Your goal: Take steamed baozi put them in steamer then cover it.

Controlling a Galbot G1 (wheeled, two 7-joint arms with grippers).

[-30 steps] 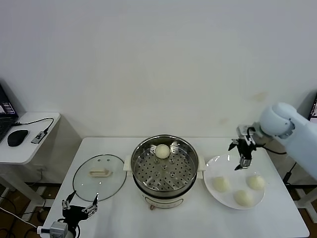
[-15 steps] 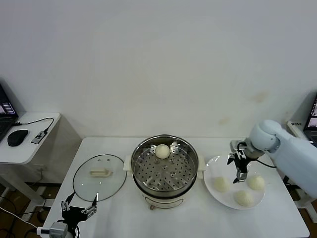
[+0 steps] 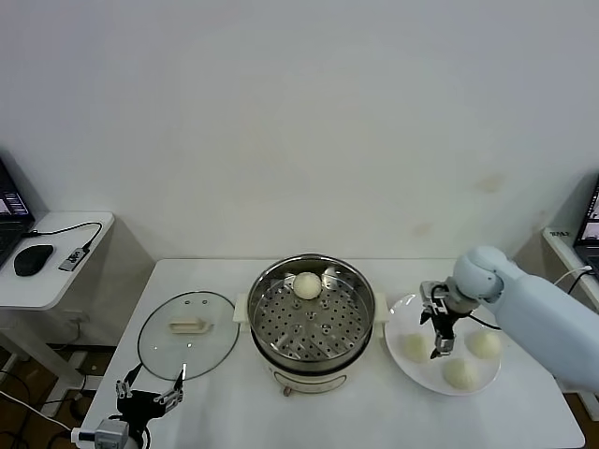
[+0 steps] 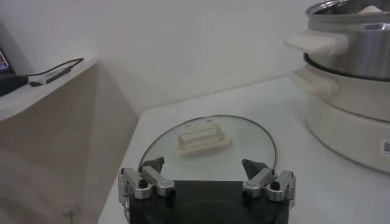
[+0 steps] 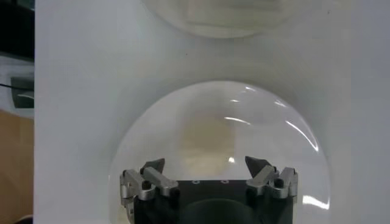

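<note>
The steamer (image 3: 312,323) stands mid-table with one baozi (image 3: 306,285) on its perforated tray at the far side. Three more baozi (image 3: 415,347), (image 3: 484,343), (image 3: 460,372) lie on a white plate (image 3: 401,318) to its right. My right gripper (image 3: 437,344) is open and empty, low over the plate beside the left baozi. In the right wrist view the gripper (image 5: 205,165) hangs over a blurred baozi (image 5: 210,131) on the plate (image 5: 137,146). The cover (image 3: 187,334) lies flat left of the steamer. My left gripper (image 3: 150,393) is open and parked at the front left, also seen in the left wrist view (image 4: 204,165) before the cover (image 4: 207,143).
A low side table (image 3: 47,271) at the far left holds a mouse (image 3: 33,259) and a cable. The wall runs behind the white table. The steamer's cream handle (image 4: 314,44) juts toward the cover.
My right gripper has come down and to the left, from above the plate's far edge to low over the plate by the left baozi. The left arm has not moved.
</note>
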